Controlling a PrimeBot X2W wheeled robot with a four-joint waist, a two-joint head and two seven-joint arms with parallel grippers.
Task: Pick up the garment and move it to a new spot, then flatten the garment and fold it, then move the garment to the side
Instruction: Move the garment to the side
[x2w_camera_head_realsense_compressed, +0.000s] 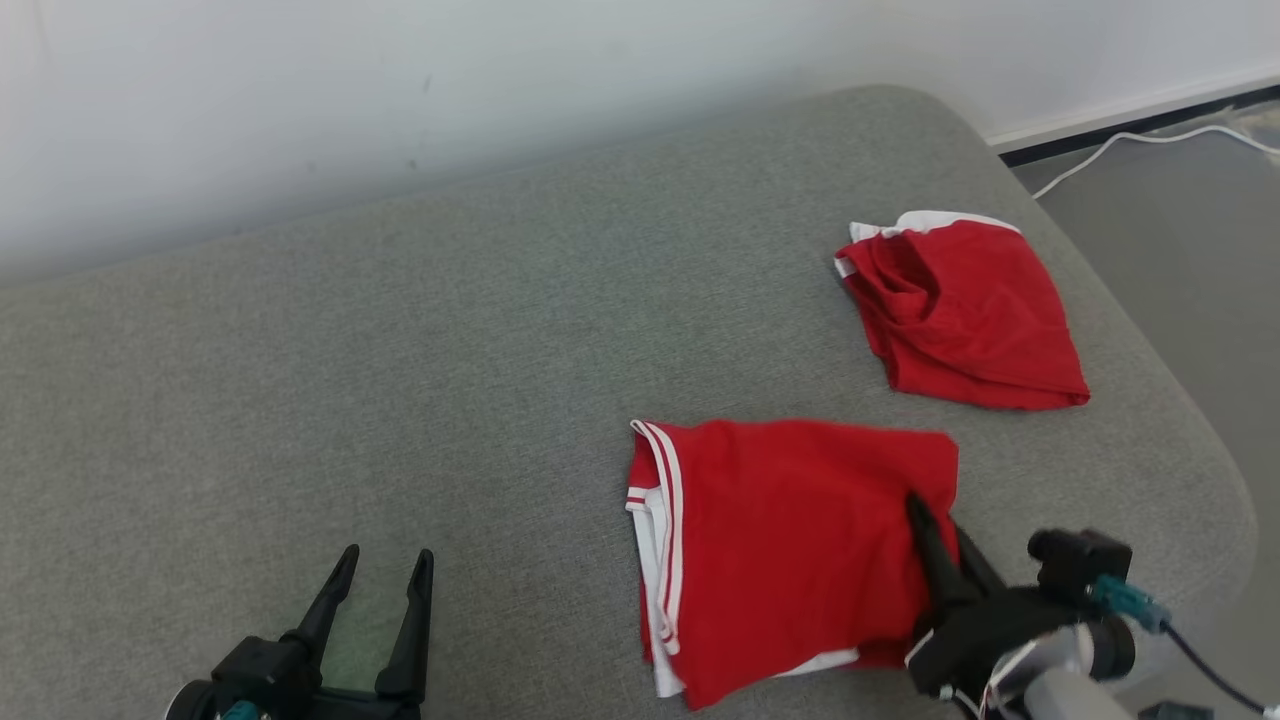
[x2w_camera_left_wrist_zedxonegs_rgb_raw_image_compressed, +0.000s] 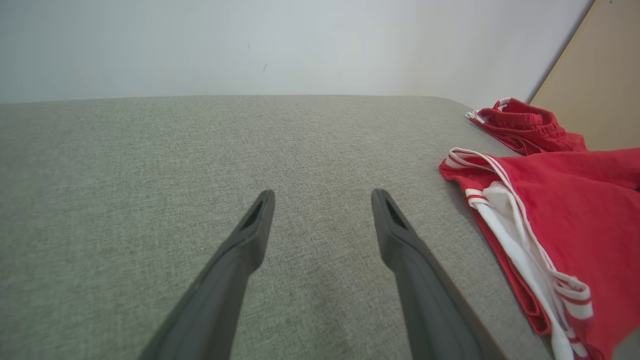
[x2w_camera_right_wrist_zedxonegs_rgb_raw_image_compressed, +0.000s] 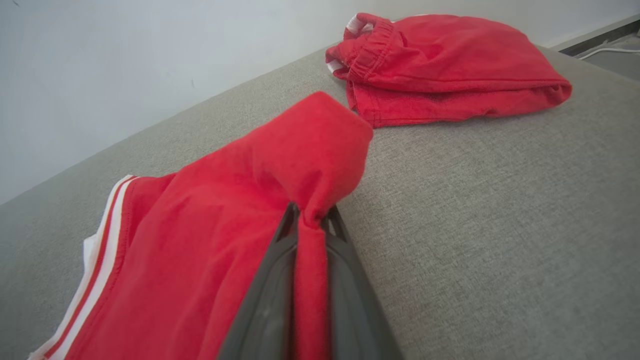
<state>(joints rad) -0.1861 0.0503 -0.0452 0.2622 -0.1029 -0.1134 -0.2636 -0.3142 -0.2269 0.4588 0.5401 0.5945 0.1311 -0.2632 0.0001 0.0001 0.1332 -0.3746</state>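
Right wrist view: right tool (x2w_camera_right_wrist_zedxonegs_rgb_raw_image_compressed: 311, 214) pinches garment (x2w_camera_right_wrist_zedxonegs_rgb_raw_image_compressed: 220, 215).

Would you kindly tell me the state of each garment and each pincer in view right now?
near garment: lying folded on the cushion, right edge pinched and bunched up.
far garment: loosely folded, lying free, touched by nothing.
left pincer: open, holding nothing, over bare cushion.
right pincer: shut on the near garment's edge.
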